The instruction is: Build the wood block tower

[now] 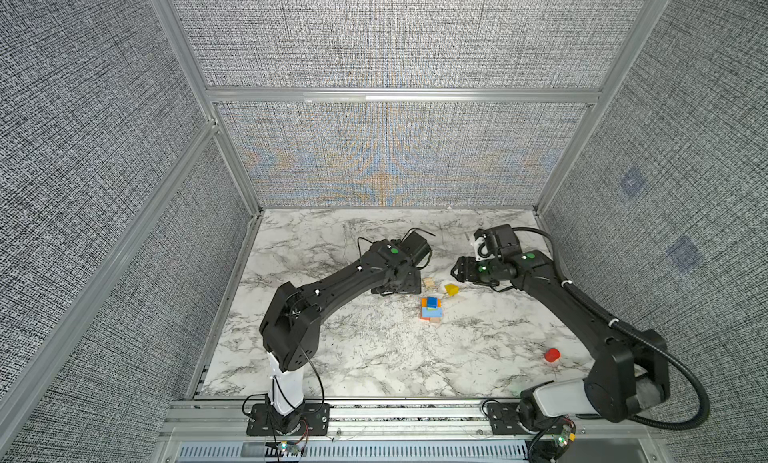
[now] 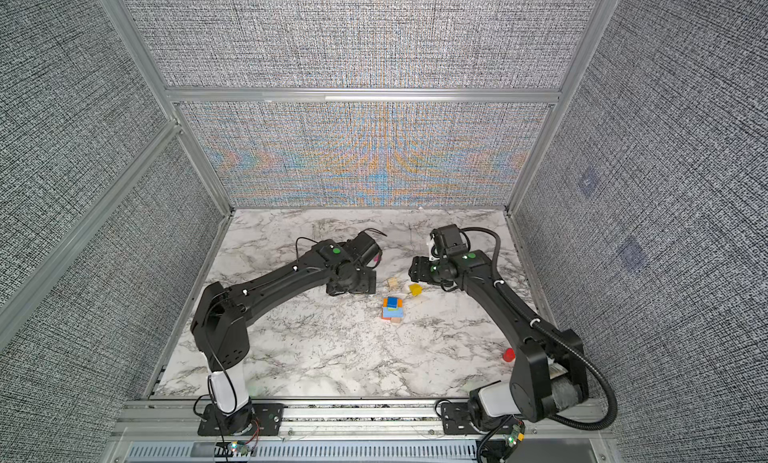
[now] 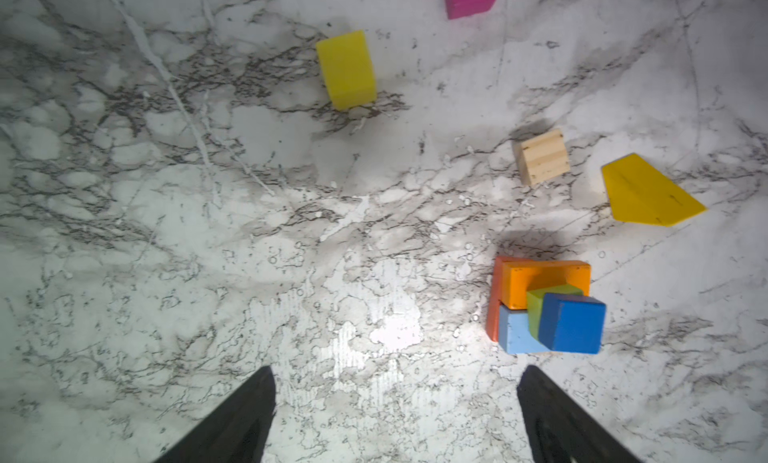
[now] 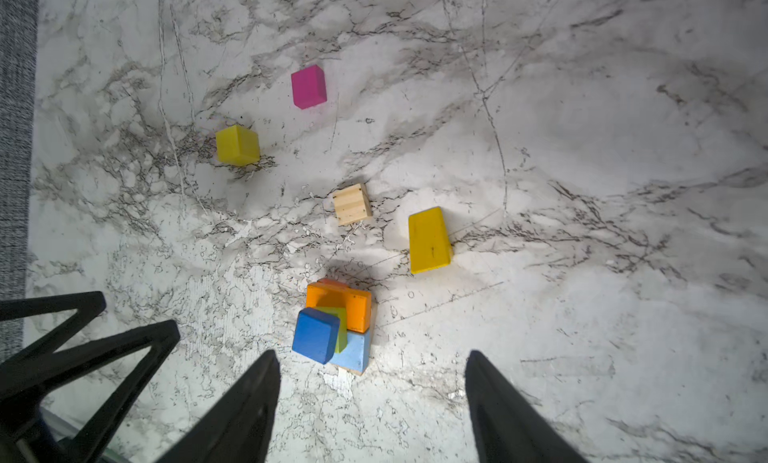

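Wood blocks (image 3: 523, 282) are forming the tower (image 1: 431, 309) near the middle of the marble table (image 1: 374, 357). An orange brick (image 4: 359, 311) and a light blue brick (image 4: 357, 353) are lying side by side low in the stack over a tan brick (image 4: 352, 372), a green block (image 4: 342, 334) is resting on them, and a blue cube (image 4: 316, 334) is sitting topmost, turned a little askew. Farther back, loose pieces are lying apart from one another — a tan cube (image 4: 352, 204), a yellow wedge (image 4: 429, 240), a yellow cube (image 4: 237, 145) and a magenta block (image 4: 308, 86). A red block (image 1: 552, 355) is standing well apart from all of them, near the table's right front edge. The left gripper (image 3: 397, 369) is hovering beside the tower with its jaws spread wide and nothing between them; the right gripper (image 4: 372, 353) is hanging close to the tower on the other side — jaws likewise standing apart, gripping nothing.
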`<action>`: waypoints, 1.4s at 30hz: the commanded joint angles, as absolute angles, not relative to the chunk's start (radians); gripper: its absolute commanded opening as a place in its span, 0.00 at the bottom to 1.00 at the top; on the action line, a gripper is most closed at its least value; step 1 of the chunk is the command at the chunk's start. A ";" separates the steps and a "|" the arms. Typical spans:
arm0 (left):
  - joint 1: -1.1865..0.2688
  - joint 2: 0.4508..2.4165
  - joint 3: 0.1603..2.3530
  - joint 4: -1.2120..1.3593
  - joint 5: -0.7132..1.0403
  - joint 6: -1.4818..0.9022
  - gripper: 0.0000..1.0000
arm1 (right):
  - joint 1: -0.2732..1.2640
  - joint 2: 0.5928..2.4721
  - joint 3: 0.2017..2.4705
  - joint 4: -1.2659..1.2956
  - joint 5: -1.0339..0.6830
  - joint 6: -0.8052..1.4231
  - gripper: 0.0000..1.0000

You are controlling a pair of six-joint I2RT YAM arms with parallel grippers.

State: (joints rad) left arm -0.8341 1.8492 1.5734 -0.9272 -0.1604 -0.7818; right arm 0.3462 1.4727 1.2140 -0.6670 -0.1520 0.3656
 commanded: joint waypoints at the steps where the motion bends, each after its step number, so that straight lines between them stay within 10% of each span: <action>1: -0.810 1.807 1.511 -0.850 -0.153 -0.755 0.93 | 0.387 1.549 1.307 -0.803 -0.076 0.314 0.70; 15: -0.688 1.689 1.233 -0.653 -0.094 -0.746 0.93 | 0.484 1.828 1.614 -0.975 -0.013 0.280 0.78; 42: -0.596 1.614 0.945 -0.451 -0.061 -0.716 0.93 | 0.550 2.110 1.812 -1.048 0.018 0.308 0.56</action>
State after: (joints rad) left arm -0.6060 1.6196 0.9493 -0.4713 -0.0566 -0.7383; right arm 0.5465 2.1025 1.8034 -1.0134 -0.0048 0.2947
